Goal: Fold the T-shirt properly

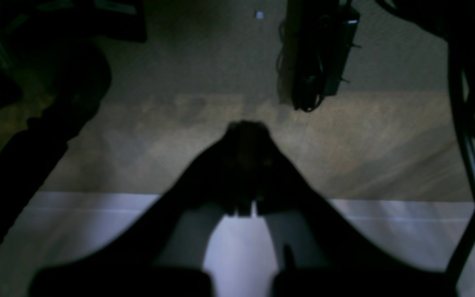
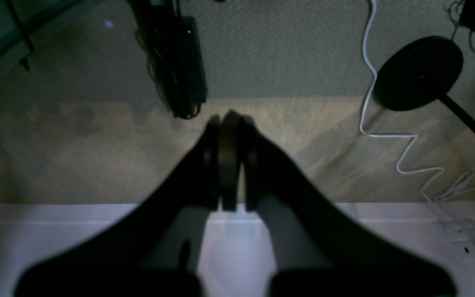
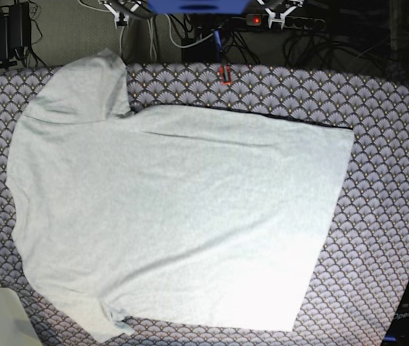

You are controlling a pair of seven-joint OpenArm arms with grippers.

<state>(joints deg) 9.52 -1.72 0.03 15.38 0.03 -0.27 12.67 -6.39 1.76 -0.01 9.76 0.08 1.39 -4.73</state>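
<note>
While spread flat on the tablecloth (image 3: 392,144), the T-shirt (image 3: 182,216); left hand (image 1: 245,132) and right hand (image 2: 229,123) clenched, empty.

The table's got a dark scallop-patterned tablecloth (image 3: 392,166) over it, with the grey T-shirt (image 3: 175,216) spread flat on top, plain side up.

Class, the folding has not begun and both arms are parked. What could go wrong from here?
1. The T-shirt lies near the tablecloth's edge at the base view's left; a tug might drag it off.
2. Its upper left sleeve lies bunched, so folds may come out uneven.
3. Pinching too deep may catch the tablecloth too.
</note>
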